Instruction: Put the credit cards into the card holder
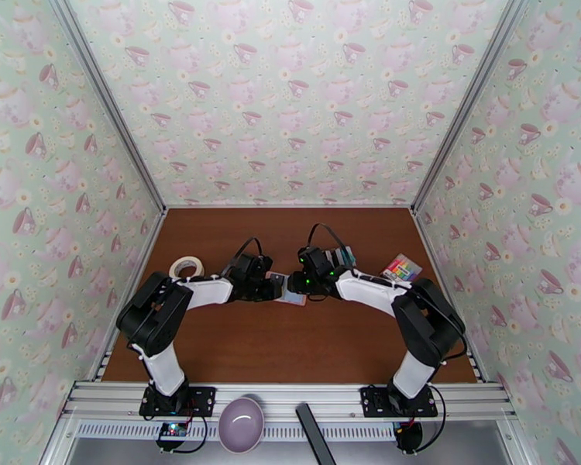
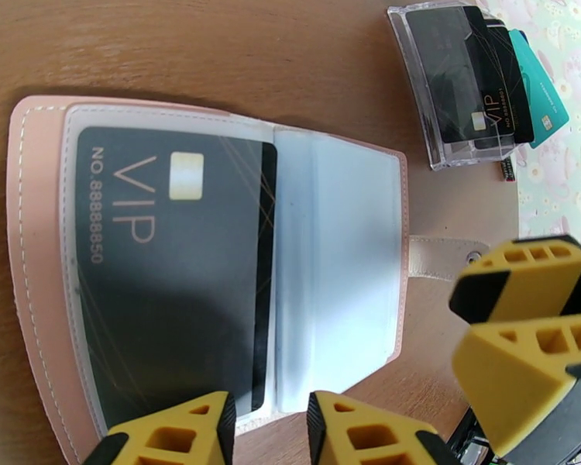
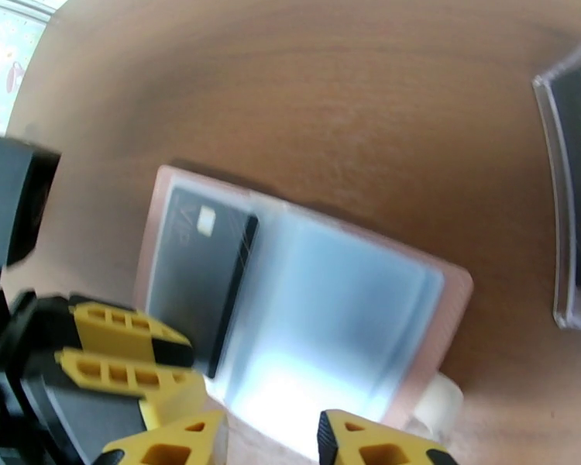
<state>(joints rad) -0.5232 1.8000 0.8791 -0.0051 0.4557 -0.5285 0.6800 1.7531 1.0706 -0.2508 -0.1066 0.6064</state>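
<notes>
The pink card holder [image 2: 27, 249] lies open and flat on the table. A black VIP credit card [image 2: 174, 273] sits under its left clear pocket, and the right pockets [image 2: 341, 265] look empty. More credit cards, black and teal, stand in a clear stand [image 2: 461, 87] beyond it. My left gripper [image 2: 271, 435] is open at the holder's near edge. My right gripper [image 3: 271, 447] is open over the opposite edge of the card holder [image 3: 445, 304], beside the snap tab [image 3: 438, 397]. The two grippers face each other across the card holder [image 1: 292, 297] at mid-table.
A roll of tape [image 1: 186, 266] lies behind the left arm. A small colourful packet [image 1: 401, 267] sits at the right wall. The clear stand [image 1: 342, 256] is just behind the right wrist. A lilac bowl [image 1: 241, 422] rests on the front rail.
</notes>
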